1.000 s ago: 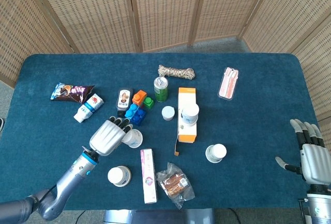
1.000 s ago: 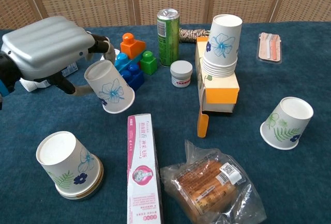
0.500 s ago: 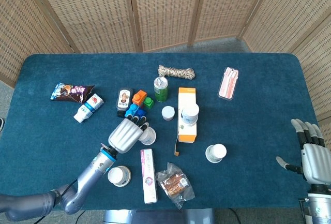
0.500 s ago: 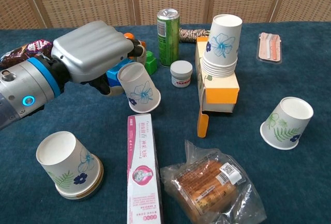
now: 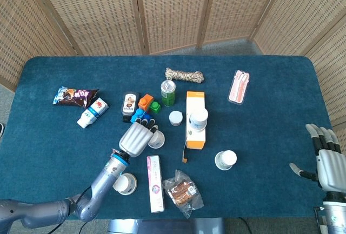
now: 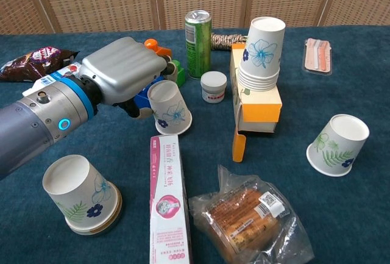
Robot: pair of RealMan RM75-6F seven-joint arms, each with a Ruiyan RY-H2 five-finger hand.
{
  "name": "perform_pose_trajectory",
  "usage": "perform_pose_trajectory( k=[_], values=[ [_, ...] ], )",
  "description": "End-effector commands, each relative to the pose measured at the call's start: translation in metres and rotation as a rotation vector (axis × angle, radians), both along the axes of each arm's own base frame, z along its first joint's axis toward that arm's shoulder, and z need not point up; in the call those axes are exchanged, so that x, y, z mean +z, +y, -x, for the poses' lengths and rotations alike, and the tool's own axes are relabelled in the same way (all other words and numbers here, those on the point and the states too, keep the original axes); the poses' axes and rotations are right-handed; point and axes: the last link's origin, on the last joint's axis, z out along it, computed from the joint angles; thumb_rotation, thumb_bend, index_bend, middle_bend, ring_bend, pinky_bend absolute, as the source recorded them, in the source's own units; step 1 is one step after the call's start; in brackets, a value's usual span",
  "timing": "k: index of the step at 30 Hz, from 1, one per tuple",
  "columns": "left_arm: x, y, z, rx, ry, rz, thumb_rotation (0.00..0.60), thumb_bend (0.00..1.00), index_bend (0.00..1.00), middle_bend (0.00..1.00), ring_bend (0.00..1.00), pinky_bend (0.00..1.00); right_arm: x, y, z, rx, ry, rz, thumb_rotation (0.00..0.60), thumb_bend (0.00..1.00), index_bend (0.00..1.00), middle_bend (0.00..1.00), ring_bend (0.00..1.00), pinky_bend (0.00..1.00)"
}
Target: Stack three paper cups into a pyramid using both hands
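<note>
Paper cup (image 6: 170,107) (upside down) held by left hand (image 6: 125,75) fingers (image 6: 163,64).

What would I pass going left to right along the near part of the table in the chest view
Paper cup with green leaves → pink toothpaste box → bagged pastry → tilted paper cup.

No print on the pink box (image 6: 167,200) (or elsewhere) is legible.

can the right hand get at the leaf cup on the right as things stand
Probably yes. The right hand is open and holds nothing, and the bare table between it and the leaf cup looks unobstructed.
</note>
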Motion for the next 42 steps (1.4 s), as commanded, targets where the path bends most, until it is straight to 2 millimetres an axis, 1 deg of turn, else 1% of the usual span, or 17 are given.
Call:
perform_pose_trajectory(
  k=[1,2,4,5,8,13,17,20,25,30,33,35,42],
  values=[
    [-0.001,-0.001,0.000,0.011,-0.004,0.009,0.600,0.30,0.29,0.20,0.31,0.53,0.000,0.000,0.000,-0.001,0.001,0.001,0.600,0.05,0.00,0.00,0.00,0.00],
    [0.000,-0.002,0.000,0.016,-0.007,0.011,0.600,0.29,0.27,0.13,0.27,0.51,0.000,0.000,0.000,-0.001,0.001,0.000,0.600,0.05,0.00,0.00,0.00,0.00],
    [0.002,-0.003,0.000,0.020,-0.013,0.013,0.600,0.29,0.22,0.04,0.20,0.50,0.000,-0.001,0.000,0.000,0.000,-0.001,0.600,0.05,0.00,0.00,0.00,0.00],
    [0.003,-0.003,0.000,0.023,-0.018,0.018,0.600,0.29,0.19,0.01,0.17,0.49,0.000,-0.001,0.000,0.001,0.000,-0.002,0.600,0.05,0.00,0.00,0.00,0.00],
    [0.006,-0.005,0.000,0.036,-0.034,0.030,0.600,0.28,0.14,0.00,0.11,0.45,0.000,0.000,-0.001,0.002,-0.002,-0.002,0.600,0.05,0.00,0.00,0.00,0.00],
    [0.015,-0.009,0.007,0.053,-0.064,0.053,0.600,0.28,0.12,0.00,0.08,0.42,-0.001,0.000,-0.001,0.003,0.005,-0.003,0.600,0.05,0.00,0.00,0.00,0.00],
    [0.026,-0.009,0.015,0.063,-0.067,0.081,0.600,0.28,0.10,0.00,0.00,0.35,-0.002,0.000,-0.001,0.004,0.008,-0.003,0.600,0.05,0.00,0.00,0.00,0.00],
    [0.034,-0.009,0.022,0.064,-0.081,0.099,0.600,0.27,0.09,0.00,0.00,0.32,-0.002,0.001,-0.002,0.006,0.010,-0.003,0.600,0.05,0.00,0.00,0.00,0.00],
    [0.052,-0.012,0.039,0.019,-0.066,0.109,0.600,0.27,0.08,0.00,0.00,0.30,-0.004,0.001,-0.002,0.006,0.019,-0.006,0.600,0.05,0.00,0.00,0.00,0.00],
    [0.069,-0.014,0.057,0.018,-0.057,0.114,0.600,0.27,0.08,0.00,0.00,0.29,-0.006,0.001,-0.004,0.010,0.024,-0.010,0.600,0.05,0.00,0.00,0.00,0.00],
    [0.080,-0.016,0.068,0.032,-0.041,0.120,0.600,0.27,0.05,0.00,0.00,0.26,-0.007,0.002,-0.005,0.012,0.028,-0.013,0.600,0.05,0.00,0.00,0.00,0.00],
    [0.089,-0.019,0.073,0.032,-0.038,0.129,0.600,0.27,0.02,0.00,0.00,0.24,-0.008,0.002,-0.005,0.012,0.033,-0.014,0.600,0.05,0.00,0.00,0.00,0.00],
    [0.118,-0.033,0.090,-0.002,-0.043,0.155,0.600,0.26,0.02,0.00,0.00,0.23,-0.009,0.002,-0.006,0.013,0.037,-0.016,0.600,0.05,0.00,0.00,0.00,0.00]
  ],
)
